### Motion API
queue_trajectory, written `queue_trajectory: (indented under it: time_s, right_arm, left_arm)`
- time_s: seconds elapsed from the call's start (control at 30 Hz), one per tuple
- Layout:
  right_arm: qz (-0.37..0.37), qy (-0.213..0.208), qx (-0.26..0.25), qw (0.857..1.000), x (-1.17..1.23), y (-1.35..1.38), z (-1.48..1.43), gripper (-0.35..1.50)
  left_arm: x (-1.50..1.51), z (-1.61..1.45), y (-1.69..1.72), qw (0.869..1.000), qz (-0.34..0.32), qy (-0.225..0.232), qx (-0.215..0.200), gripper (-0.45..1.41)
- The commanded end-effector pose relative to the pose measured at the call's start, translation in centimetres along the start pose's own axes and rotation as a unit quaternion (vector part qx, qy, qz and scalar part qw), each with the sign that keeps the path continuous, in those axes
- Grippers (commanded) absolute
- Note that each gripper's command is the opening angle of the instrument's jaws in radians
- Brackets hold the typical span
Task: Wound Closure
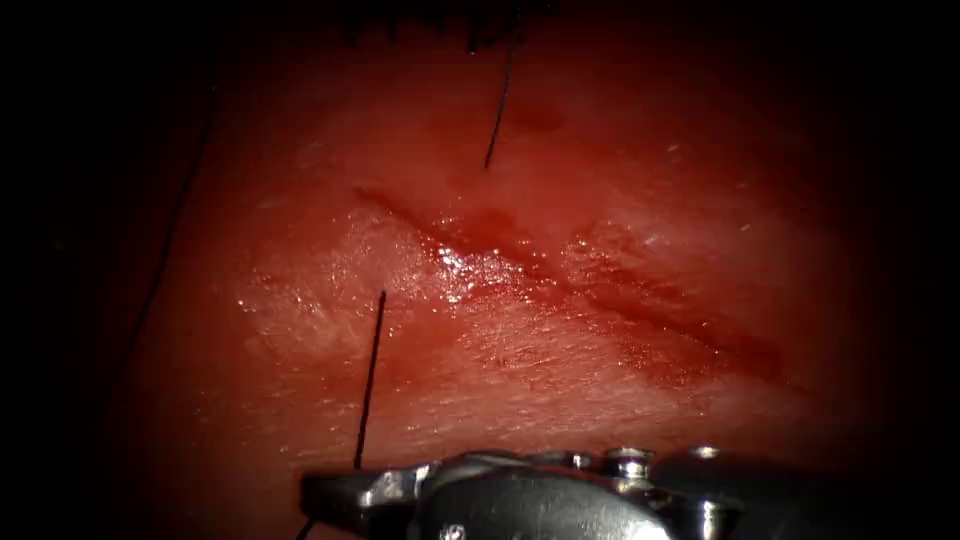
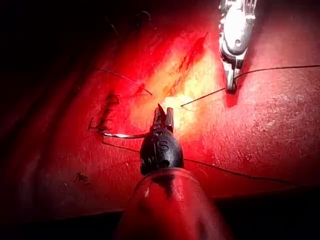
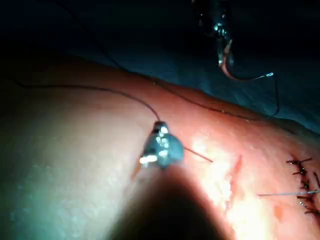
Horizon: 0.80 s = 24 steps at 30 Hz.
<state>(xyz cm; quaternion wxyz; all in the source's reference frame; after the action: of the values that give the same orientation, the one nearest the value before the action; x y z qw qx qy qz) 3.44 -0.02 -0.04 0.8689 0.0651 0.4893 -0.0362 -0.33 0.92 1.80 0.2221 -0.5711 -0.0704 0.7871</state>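
The cut (image 1: 560, 280) runs slantwise across the tissue (image 1: 300, 300) with red fluid along it. My right tool (image 1: 325, 492) lies low at the near edge, on the cut's left side, jaws shut on the thread (image 1: 370, 380), which rises taut out of the tissue to them. The left wrist view shows this tool (image 2: 231, 87) gripping the thread (image 2: 205, 96) beside the cut (image 2: 187, 57). My left tool (image 2: 163, 116) holds the curved needle (image 2: 125, 135) near one end. The needle (image 3: 245, 77) hangs free above the tissue from that tool (image 3: 223, 52).
A second length of thread (image 1: 500, 100) enters the tissue on the far side of the cut. Finished dark stitches (image 2: 105, 117) sit apart from the cut, off to its far side, also the stitches (image 3: 305, 185). Loose thread (image 2: 235, 172) trails across the tissue.
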Motion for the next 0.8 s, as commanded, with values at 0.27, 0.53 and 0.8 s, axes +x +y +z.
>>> queue_trajectory:
  time_s: [0.27,0.53,0.8]
  right_arm:
    - [-0.008,-0.002,0.022,1.000,0.20,-0.28,0.01,-0.35]
    - [-0.013,-0.004,0.037,0.999,0.37,-0.45,-0.04,-0.35]
    - [-0.008,-0.003,0.049,0.999,0.58,-0.59,-0.12,-0.35]
  left_arm:
    - [-0.04,0.07,0.00,1.000,0.000,0.000,0.000,-0.45]
    - [-0.04,0.07,0.00,1.000,0.000,0.000,0.000,-0.45]
    - [-0.04,0.07,0.00,1.000,0.000,0.000,0.000,-0.45]
